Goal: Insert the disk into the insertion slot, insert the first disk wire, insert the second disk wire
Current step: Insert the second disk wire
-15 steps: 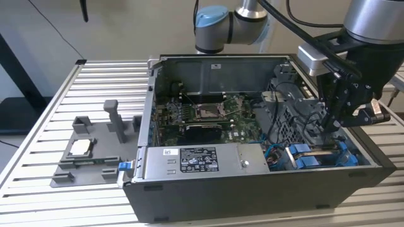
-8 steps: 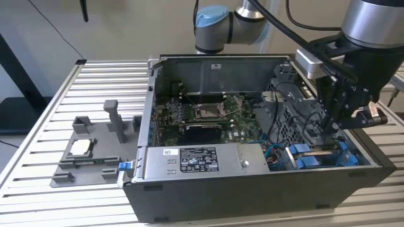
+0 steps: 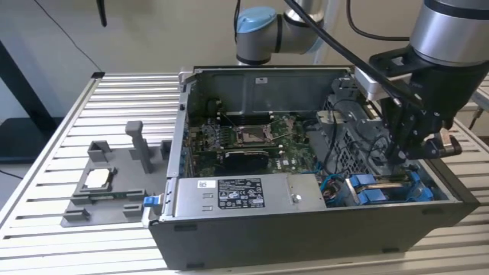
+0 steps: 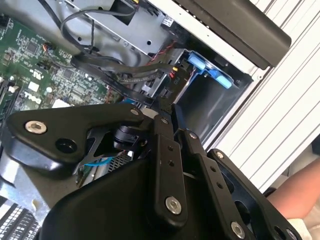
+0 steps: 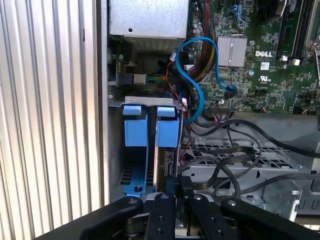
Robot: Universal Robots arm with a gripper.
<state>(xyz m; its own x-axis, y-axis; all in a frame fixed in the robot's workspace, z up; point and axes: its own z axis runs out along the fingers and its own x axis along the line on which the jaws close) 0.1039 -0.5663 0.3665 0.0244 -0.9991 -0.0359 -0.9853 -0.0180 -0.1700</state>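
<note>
Disk (image 5: 168, 134) first: we see its blue carrier frame standing on edge in the insertion slot (image 5: 145, 102), the grey bay at the near right corner of the computer case (image 3: 306, 240) in the exterior view, alongside a second blue carrier (image 5: 135, 131). It looks seated, though the arm covers its lower part in the first wrist view, so we cannot confirm how deep it sits.

Directly above the bay hangs our gripper (image 5: 176, 186). Its black fingers (image 5: 170, 184) are drawn close together, with only a thin gap between them, and their tips meet the edge of the disk among dark cables (image 5: 235, 150). We judge they may be pinching a wire end, but we cannot make out what is actually held.

A blue data cable (image 5: 200, 65) loops from the motherboard (image 5: 265, 60) down toward the bay, and black wires drape over the metal cage (image 5: 250, 165) just beside the fingers. The power supply (image 3: 237, 195) sits to the left along the near wall.

As we see it, the risk is the crowding. A connector brought in tilted could jam against the disk's port or bend its pins, and loose cables could snag the fingers. Pressing hard on a disk not fully home could skew it.
</note>
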